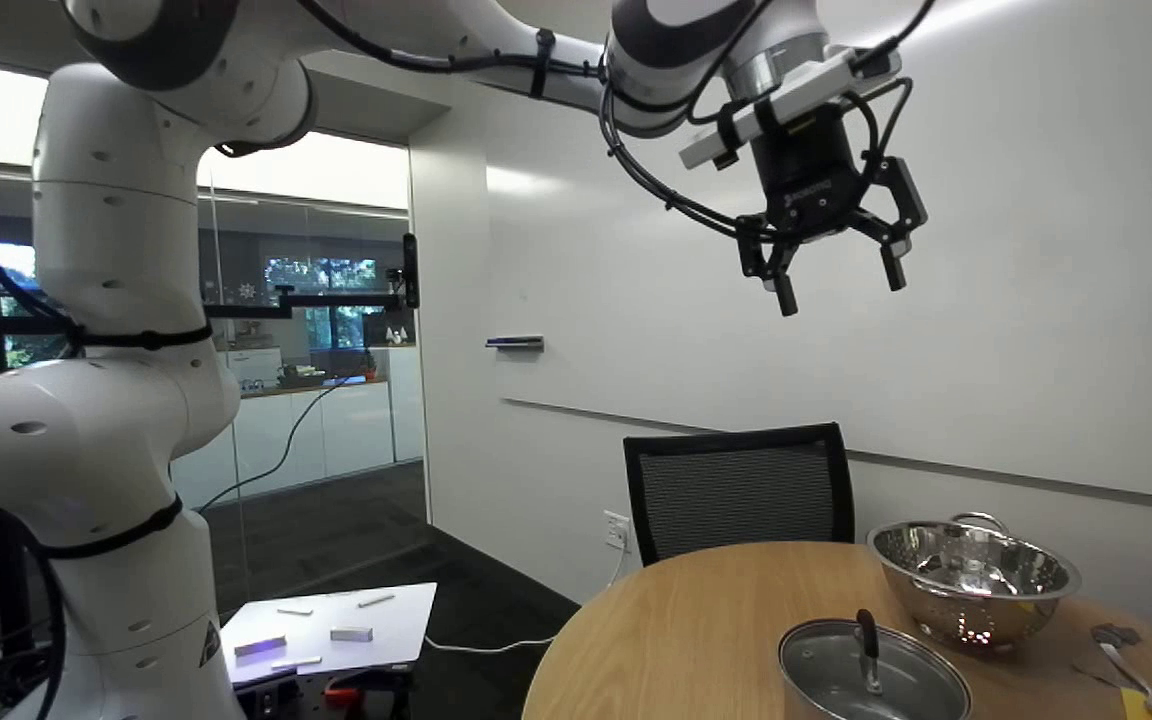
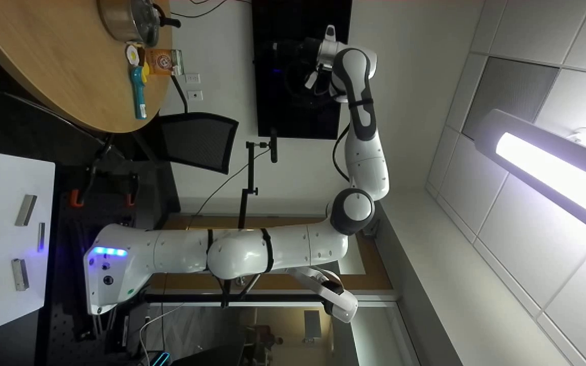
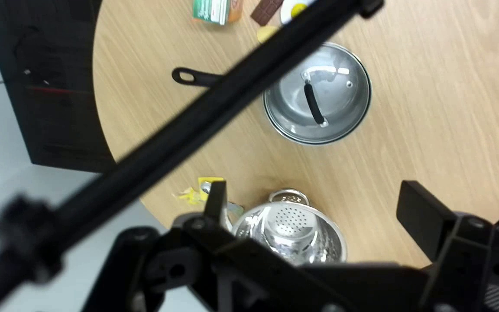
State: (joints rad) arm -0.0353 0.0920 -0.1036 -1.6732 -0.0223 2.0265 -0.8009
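Gripper [image 1: 840, 283] hung high over the worktop [image 1: 656, 640]
Jaws stood wide apart (nothing between), seemingly at the approach step; reaching lid [image 3: 332, 97] or colander [image 1: 976, 608] called for descent.

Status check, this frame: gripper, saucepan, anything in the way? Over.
Gripper open and empty, high above the table. Saucepan upright, glass lid on, apart from the colander. Black cable crosses the wrist view, hiding part of the saucepan.
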